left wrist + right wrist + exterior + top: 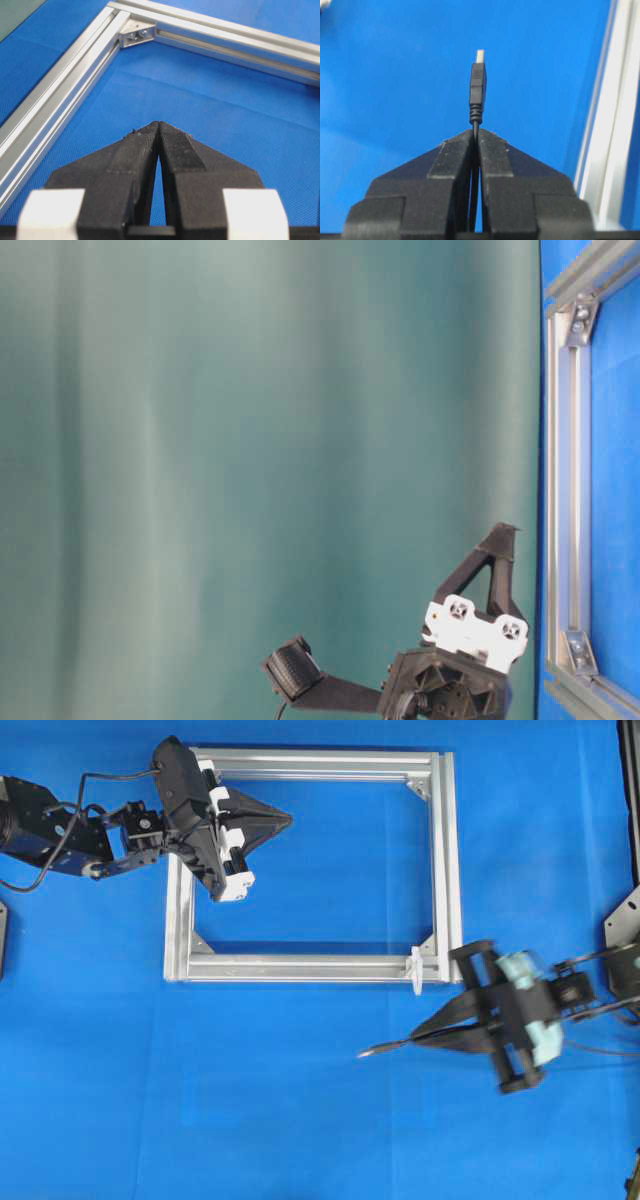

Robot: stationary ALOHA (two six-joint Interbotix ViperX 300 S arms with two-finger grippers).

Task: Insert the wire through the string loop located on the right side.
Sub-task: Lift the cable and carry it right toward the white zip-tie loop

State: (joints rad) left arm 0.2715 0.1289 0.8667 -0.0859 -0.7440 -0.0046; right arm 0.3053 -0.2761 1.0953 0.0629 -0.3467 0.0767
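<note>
Pinching the wire (400,1044) between my right end effector (440,1028) fingers, plug tip sticking out ahead over the table, I judge the string loop (414,969) lies just beyond, on the frame's (310,966) near bar. My left end effector (283,819) hangs pressed together, farther off.

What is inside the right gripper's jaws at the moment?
The right gripper is shut on the wire; its plug end sticks out past the fingertips. The stretch of wire pinched between the pads is mostly hidden. The string loop hangs apart, on the frame.
</note>
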